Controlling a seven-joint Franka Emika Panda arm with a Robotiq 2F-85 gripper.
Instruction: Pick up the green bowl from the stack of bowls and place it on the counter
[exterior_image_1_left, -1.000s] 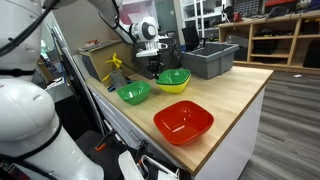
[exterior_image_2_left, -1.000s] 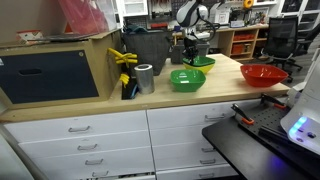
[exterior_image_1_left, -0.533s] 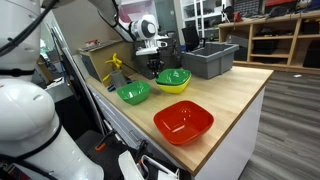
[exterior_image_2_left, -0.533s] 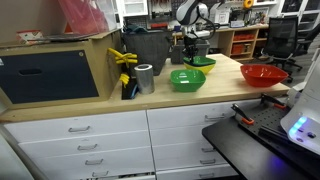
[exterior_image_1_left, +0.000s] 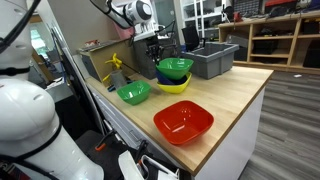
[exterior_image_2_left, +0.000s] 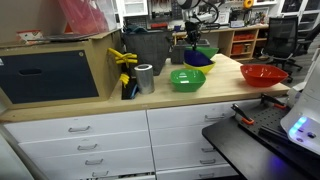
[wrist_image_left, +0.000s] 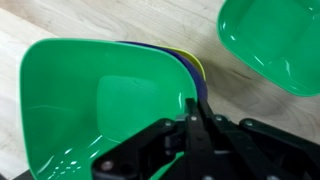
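Note:
My gripper (wrist_image_left: 190, 104) is shut on the near rim of the wide green bowl (wrist_image_left: 100, 100), which fills the left of the wrist view. In both exterior views the green bowl (exterior_image_1_left: 175, 67) (exterior_image_2_left: 204, 51) hangs from the gripper (exterior_image_1_left: 155, 52) (exterior_image_2_left: 190, 40), raised and tilted just above the stack of bowls. The stack's dark blue bowl (exterior_image_1_left: 163, 77) (exterior_image_2_left: 196, 60) shows under it tilted up from the yellow bowl (exterior_image_1_left: 180, 88). Blue and yellow rims (wrist_image_left: 198, 70) peek past the green rim. The stack rests on the light wood counter (exterior_image_1_left: 235, 95) (exterior_image_2_left: 150, 100).
A smaller green bowl (exterior_image_1_left: 133, 93) (exterior_image_2_left: 187, 79) (wrist_image_left: 272, 40) sits beside the stack. A red bowl (exterior_image_1_left: 183, 122) (exterior_image_2_left: 263, 73) lies near the counter's end. A grey bin (exterior_image_1_left: 210, 60) stands behind the stack. A metal can (exterior_image_2_left: 145, 78) and yellow clamps (exterior_image_2_left: 125, 62) stand nearby.
The gripper has risen with the green bowl, lifting it off the stack. The dark blue bowl beneath now shows. It has tilted up too; the other bowls have not moved.

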